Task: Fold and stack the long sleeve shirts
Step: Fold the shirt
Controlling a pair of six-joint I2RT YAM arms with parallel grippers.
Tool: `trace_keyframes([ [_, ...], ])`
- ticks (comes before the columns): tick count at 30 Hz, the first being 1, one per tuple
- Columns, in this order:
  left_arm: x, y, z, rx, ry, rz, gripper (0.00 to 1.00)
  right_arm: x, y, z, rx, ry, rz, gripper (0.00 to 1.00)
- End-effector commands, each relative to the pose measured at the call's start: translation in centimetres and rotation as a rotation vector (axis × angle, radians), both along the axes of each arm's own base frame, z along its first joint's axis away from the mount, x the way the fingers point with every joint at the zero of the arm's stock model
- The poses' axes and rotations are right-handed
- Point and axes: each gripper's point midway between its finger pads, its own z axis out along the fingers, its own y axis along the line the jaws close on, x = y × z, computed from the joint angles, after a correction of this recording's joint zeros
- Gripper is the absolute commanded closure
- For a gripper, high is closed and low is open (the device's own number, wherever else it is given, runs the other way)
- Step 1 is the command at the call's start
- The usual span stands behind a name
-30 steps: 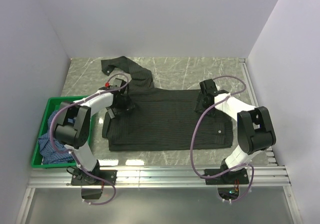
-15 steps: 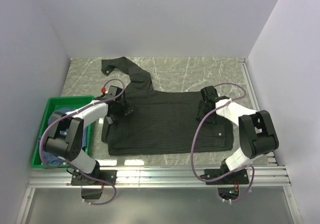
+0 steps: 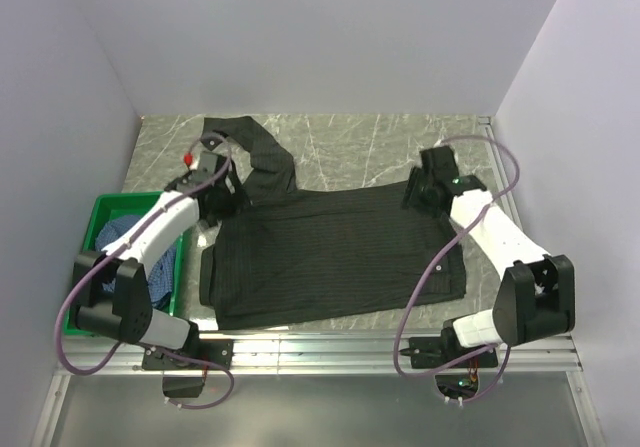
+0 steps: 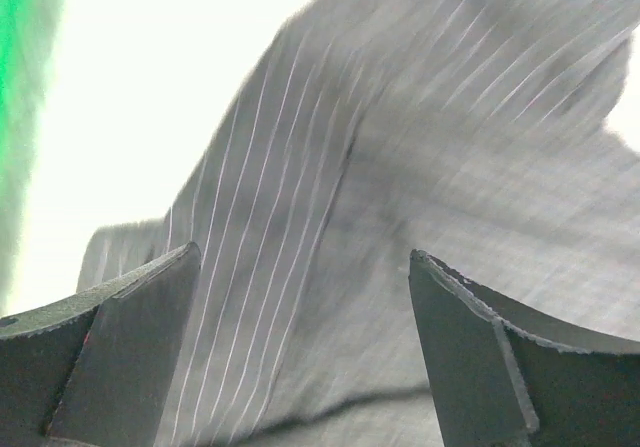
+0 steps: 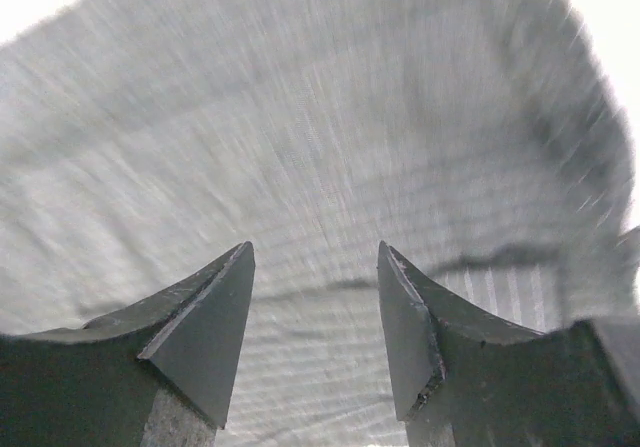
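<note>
The tabletop is a grey-green stone-patterned slab, closed in by plain white walls on three sides, with a ribbed metal rail along its near edge.

At the far left stands a green plastic crate, and inside it lies the crumpled blue shirt with a small check pattern. Just beside the crate, to the right, the left claw hangs over the left shoulder area of the black shirt with fine pale pinstripes. In the left wrist view the left claw is spread wide, with nothing between its fingers; the striped cloth lies below it.

The black shirt is laid out flat in the middle of the tabletop, and one long sleeve runs away toward the back wall on the left.

At the shirt's upper right corner is the right claw. In the right wrist view its fingers stand partly apart and pinch nothing; the cloth under them is blurred.
</note>
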Motion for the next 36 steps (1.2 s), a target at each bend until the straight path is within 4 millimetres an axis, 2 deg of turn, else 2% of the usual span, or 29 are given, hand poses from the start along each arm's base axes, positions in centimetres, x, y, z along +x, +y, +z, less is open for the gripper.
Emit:
trace_keyframes([
  [1,5.2,1.7,3.4,0.075,-0.147,-0.021,0.09,4.3,-2.1,4.8,-0.04,-0.149,-0.023,0.41],
  [2,6.9,2.0,4.2,0.066,-0.19,-0.017,0.09,5.2,-2.9,5.3,-0.039,-0.164,-0.046,0.41],
  [3,7.6,1.9,3.2,0.063,-0.164,-0.04,0.1,6.4,-3.1,5.6,-0.032,-0.173,-0.043,0.42],
  [5,9.7,2.4,3.4,0.054,-0.185,-0.056,0.11,7.9,-4.4,5.4,0.01,-0.172,-0.068,0.43],
  [6,10.3,2.5,2.0,0.054,-0.154,-0.062,0.11,8.7,-4.9,5.8,0.028,-0.187,-0.076,0.43],
  [8,11.9,2.4,2.0,0.024,-0.16,-0.084,0.13,10.0,-5.3,5.9,0.065,-0.206,-0.076,0.44],
  [9,12.3,2.5,0.5,0.026,-0.121,-0.096,0.14,10.7,-6.3,5.5,0.075,-0.199,-0.087,0.44],
  [11,13.5,2.4,0.3,0.013,-0.117,-0.116,0.16,11.7,-6.7,5.4,0.071,-0.208,-0.076,0.46],
  [12,13.8,2.3,-0.8,0.011,-0.092,-0.135,0.17,12.5,-6.9,4.9,0.056,-0.212,-0.056,0.47],
  [13,13.9,2.1,-1.0,0.0,-0.083,-0.152,0.17,12.9,-7.3,4.7,0.051,-0.212,-0.048,0.48],
  [14,14.5,2.1,-0.9,-0.002,-0.089,-0.161,0.18,13.4,-7.4,3.6,0.045,-0.188,-0.039,0.49],
  [16,14.7,2.1,-1.7,-0.003,-0.069,-0.17,0.19,14.4,-7.9,3.3,0.025,-0.176,-0.018,0.5],
  [23,13.8,0.8,-4.0,-0.065,-0.032,-0.23,0.23,16.8,-7.7,-1.9,0.047,-0.085,-0.01,0.49],
  [24,13.7,0.6,-4.3,-0.07,-0.021,-0.234,0.23,17.0,-7.8,-2.2,0.034,-0.085,0.005,0.49],
  [26,13.4,0.4,-4.8,-0.084,-0.009,-0.243,0.23,17.1,-7.7,-3.6,0.03,-0.055,0.043,0.47],
  [30,13.1,0.5,-6.2,-0.08,0.037,-0.246,0.23,17.7,-7.3,-4.5,0.019,-0.032,0.145,0.45],
  [36,12.4,0.5,-8.0,-0.08,0.101,-0.244,0.24,17.2,-6.5,-6.6,0.035,0.021,0.24,0.45],
])
